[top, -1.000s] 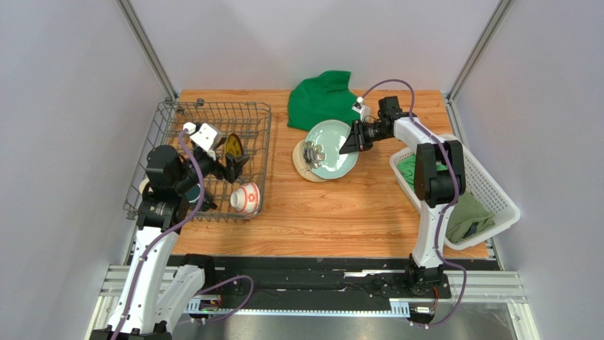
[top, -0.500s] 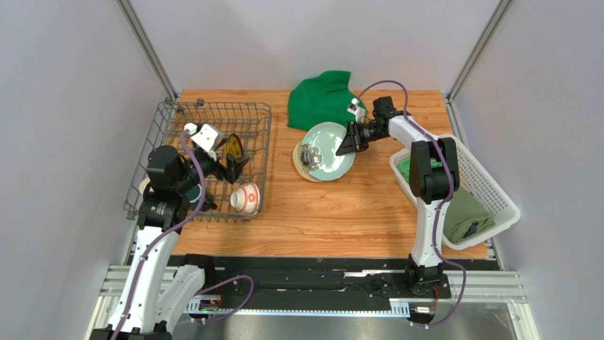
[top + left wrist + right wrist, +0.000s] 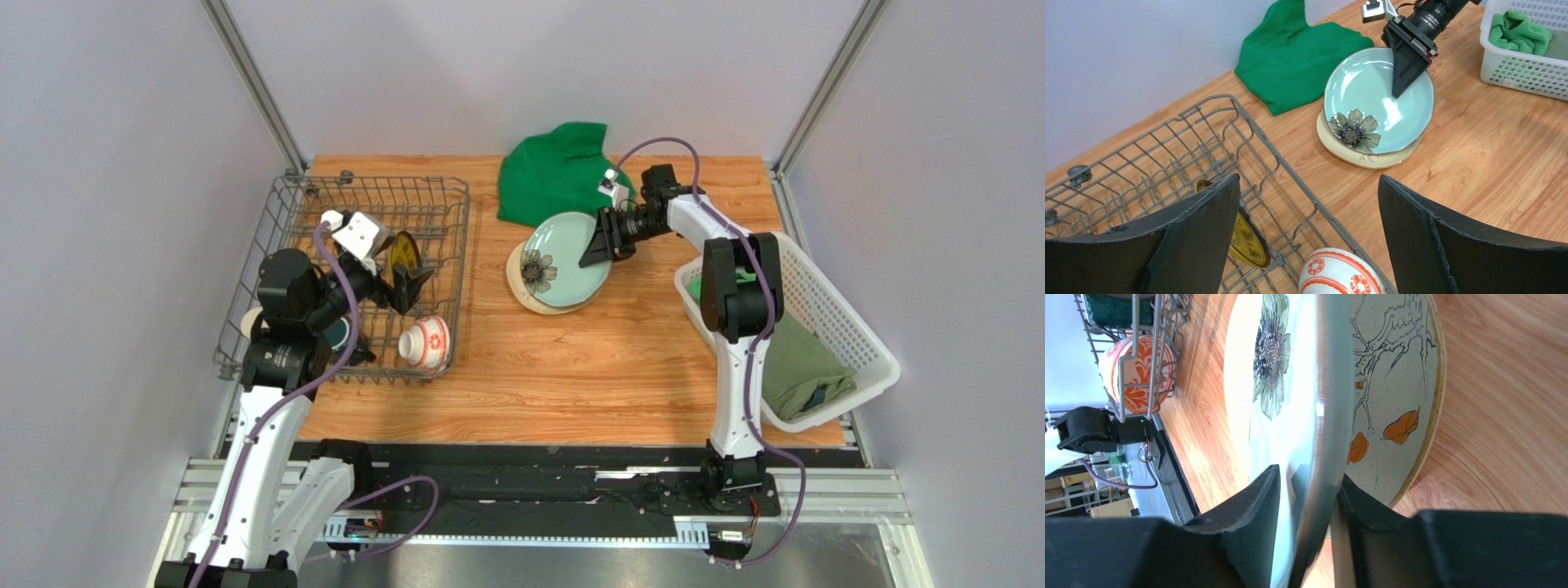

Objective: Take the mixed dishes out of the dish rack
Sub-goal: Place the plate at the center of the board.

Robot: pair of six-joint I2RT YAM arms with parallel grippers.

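Table (image 3: 638,368): rack (image 3: 368,186), cloth (image 3: 558,165) (green), cream plate (image 3: 1376,162), basket (image 3: 853,337).

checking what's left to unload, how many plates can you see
3: green plate on top of the cream plate on the table, yellow plate standing in the rack. More may be hidden in the rack.

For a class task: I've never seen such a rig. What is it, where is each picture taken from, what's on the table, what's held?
Two robot arms with two-finger grippers stand at a table. One picture looks down from above; two come from wrist cameras. The left gripper hangs open over the dish rack, which holds a red-and-white bowl and a small yellow plate. The right gripper straddles the rim of the pale green plate, which rests on the cream floral plate; how firmly, I cannot tell. A green cloth and a white basket lie nearby.
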